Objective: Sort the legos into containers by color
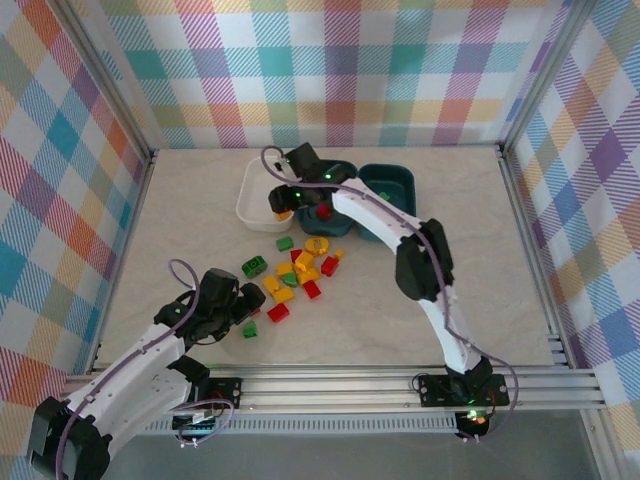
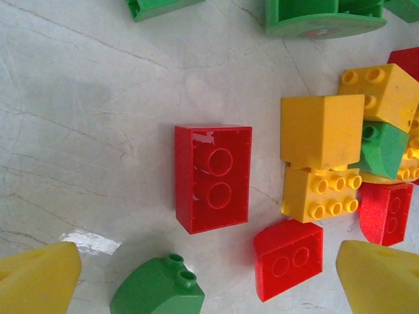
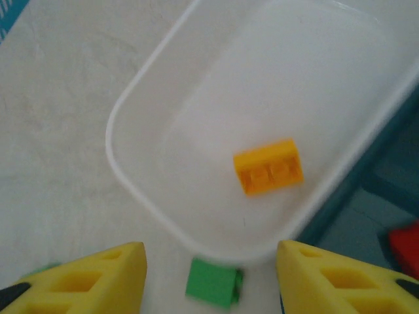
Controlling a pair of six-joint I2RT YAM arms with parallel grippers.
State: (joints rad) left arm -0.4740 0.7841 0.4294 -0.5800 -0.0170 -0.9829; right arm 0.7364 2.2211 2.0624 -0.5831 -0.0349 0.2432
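Now the yellow brick [image 3: 268,167] lies crosswise in the white tray [image 3: 294,72]; right end effector [image 3: 209,261] part open, empty.

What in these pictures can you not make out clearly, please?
- Top view: the right arm covers much of the middle teal tray and its contents.
- Right wrist view: blurred throughout; the red brick is cut off by the right edge.
- Left wrist view: the green piece is cut off by the top edge.

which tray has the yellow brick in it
The white tray, leftmost of the three: a yellow brick lies on its floor. The dark teal tray beside it holds a red brick instead.
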